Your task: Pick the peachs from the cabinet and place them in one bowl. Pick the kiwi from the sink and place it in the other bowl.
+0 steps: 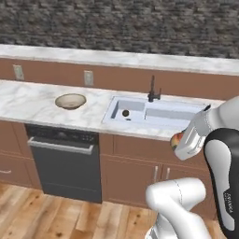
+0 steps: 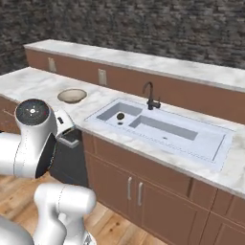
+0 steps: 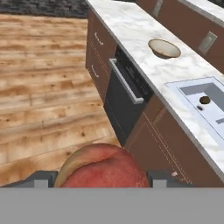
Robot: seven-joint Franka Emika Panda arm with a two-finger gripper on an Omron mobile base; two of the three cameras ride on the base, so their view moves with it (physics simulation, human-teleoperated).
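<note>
On the counter (image 1: 28, 100) at nine o'clock in the left base view sits the bowl (image 1: 70, 100). Toward three o'clock comes the sink (image 1: 161, 116), with a small dark object, possibly the kiwi (image 1: 125, 113), near the drain. At the far right the gripper (image 3: 100, 180) is clamped on a peach (image 3: 105, 168), held above counter height in front of the counter. The risk is that a low swing toward the bowl could knock the fruit against the counter edge and loosen it.
</note>
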